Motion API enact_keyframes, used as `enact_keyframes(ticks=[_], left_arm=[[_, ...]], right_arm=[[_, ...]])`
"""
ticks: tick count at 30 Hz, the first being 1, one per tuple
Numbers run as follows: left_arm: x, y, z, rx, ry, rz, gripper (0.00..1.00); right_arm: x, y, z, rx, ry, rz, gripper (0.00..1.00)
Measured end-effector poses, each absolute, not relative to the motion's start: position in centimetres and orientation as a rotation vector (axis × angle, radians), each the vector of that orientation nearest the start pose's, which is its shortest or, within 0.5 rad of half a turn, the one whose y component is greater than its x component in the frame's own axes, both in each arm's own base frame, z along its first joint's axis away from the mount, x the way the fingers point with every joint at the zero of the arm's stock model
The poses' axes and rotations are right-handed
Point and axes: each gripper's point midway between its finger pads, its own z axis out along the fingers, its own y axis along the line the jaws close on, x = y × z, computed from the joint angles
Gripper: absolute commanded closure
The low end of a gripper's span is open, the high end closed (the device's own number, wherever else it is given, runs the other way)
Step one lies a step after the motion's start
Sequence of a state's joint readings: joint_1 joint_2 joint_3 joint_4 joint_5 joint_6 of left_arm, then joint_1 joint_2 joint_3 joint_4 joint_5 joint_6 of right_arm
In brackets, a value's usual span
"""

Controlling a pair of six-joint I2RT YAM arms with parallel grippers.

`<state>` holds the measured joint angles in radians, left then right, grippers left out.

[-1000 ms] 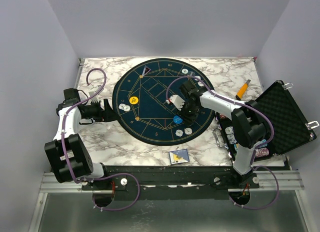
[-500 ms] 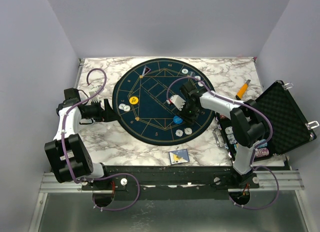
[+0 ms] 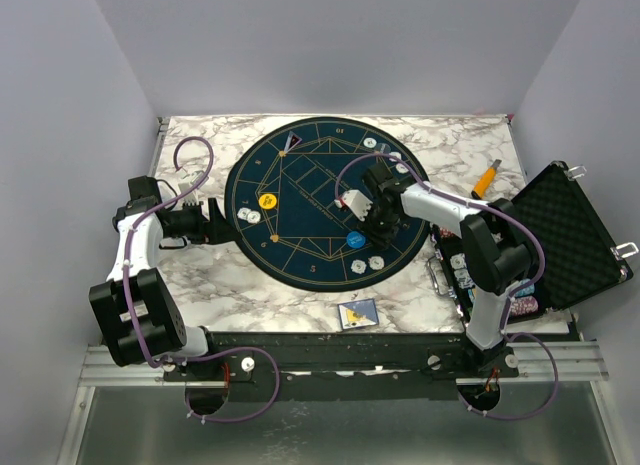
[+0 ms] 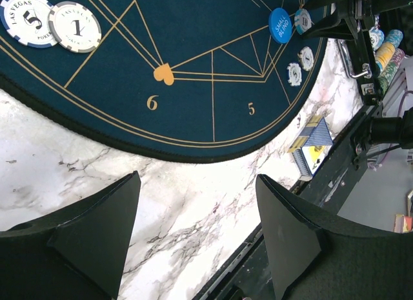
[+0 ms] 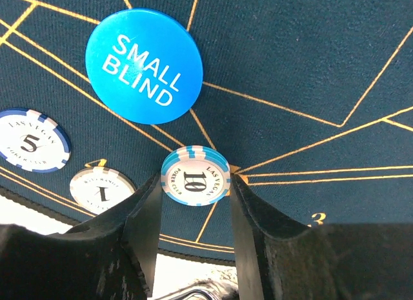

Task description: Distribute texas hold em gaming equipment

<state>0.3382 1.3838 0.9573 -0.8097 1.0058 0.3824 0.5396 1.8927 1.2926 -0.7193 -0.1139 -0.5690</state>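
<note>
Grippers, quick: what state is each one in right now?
Left gripper: open, holding nothing.
Right gripper: closed on the 10 chip.

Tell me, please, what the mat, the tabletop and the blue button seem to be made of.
Mat: looks like dark teal felt or cloth, matte, fine weave, printed gold lines.
Tabletop: white marble look with grey veins; stone or laminate, cannot tell.
Blue button: likely smooth plastic, slight sheen, white print.
</note>
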Motion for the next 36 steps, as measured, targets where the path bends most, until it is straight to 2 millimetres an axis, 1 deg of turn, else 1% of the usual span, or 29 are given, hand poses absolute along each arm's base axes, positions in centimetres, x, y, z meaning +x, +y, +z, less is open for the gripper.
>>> enact_keyframes(ticks=[1,2,4,7,9,14,19,23,30,33,36], left_arm=[[27.4,-5.2,14.2,0.263,2.283,-1.042,0.25],[27.4,-5.2,14.2,0.263,2.284,-1.042,0.25],[27.4,-5.2,14.2,0.263,2.284,-1.042,0.25],[27.4,-5.2,14.2,0.263,2.283,-1.042,0.25],[27.5,-5.2,14.3,0.263,2.283,-1.042,0.25],[27.5,-5.2,14.2,0.263,2.283,-1.042,0.25],[27.5,-5.2,14.2,0.263,2.283,-1.042,0.25],[27.5,-5.2,14.2,0.263,2.283,-1.042,0.25],[27.5,-5.3,14.3,0.268,2.283,-1.043,0.25],[27.5,-5.6,14.2,0.276,2.283,-1.059,0.28],[27.8,-6.5,14.6,0.283,2.258,-1.144,0.31]], right_arm=[[31.7,18.7,2.3,-1.536,2.442,0.159,0.51],[31.7,18.7,2.3,-1.536,2.442,0.159,0.48],[31.7,18.7,2.3,-1.541,2.439,0.158,0.49],[31.8,18.6,2.4,-1.543,2.436,0.157,0.58],[31.7,18.5,2.4,-1.546,2.437,0.157,0.62],[31.7,18.5,2.5,-1.553,2.433,0.156,0.65],[31.6,18.4,2.7,-1.554,2.434,0.155,0.63],[31.3,18.2,3.4,-1.558,2.428,0.155,0.63],[31.1,18.2,4.7,-1.555,2.408,0.166,0.71],[31.1,18.9,5.8,-1.548,2.382,0.211,0.74],[31.6,20.3,7.9,-1.528,2.319,0.278,0.77]])
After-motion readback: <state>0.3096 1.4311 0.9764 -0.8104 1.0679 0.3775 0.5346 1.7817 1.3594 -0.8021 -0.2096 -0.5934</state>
